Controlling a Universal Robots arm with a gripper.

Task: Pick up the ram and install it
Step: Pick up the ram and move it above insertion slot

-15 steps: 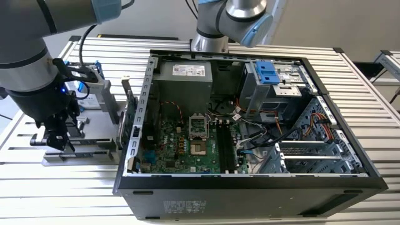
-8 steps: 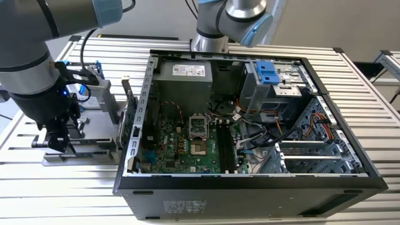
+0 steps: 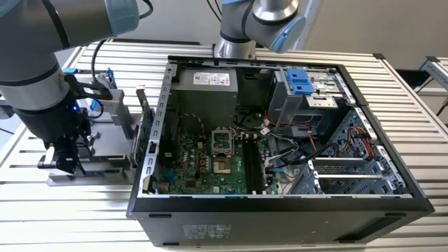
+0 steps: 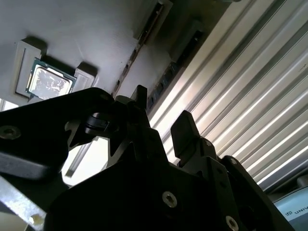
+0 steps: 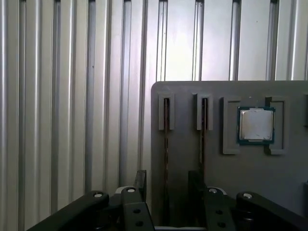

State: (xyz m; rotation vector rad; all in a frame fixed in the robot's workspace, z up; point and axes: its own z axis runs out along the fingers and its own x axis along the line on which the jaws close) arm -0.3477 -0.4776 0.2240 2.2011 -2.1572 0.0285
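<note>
Hand released, straddling edge-on ram in the edge slot of the gray tray. Upright slotting likely to expose both faces for gripping.

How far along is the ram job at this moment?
Done: nothing yet; the memory slots look empty. In hand: the open end effector straddles the ram, which stands on edge in the gray holder. Left: both the pick-up and the install.
</note>
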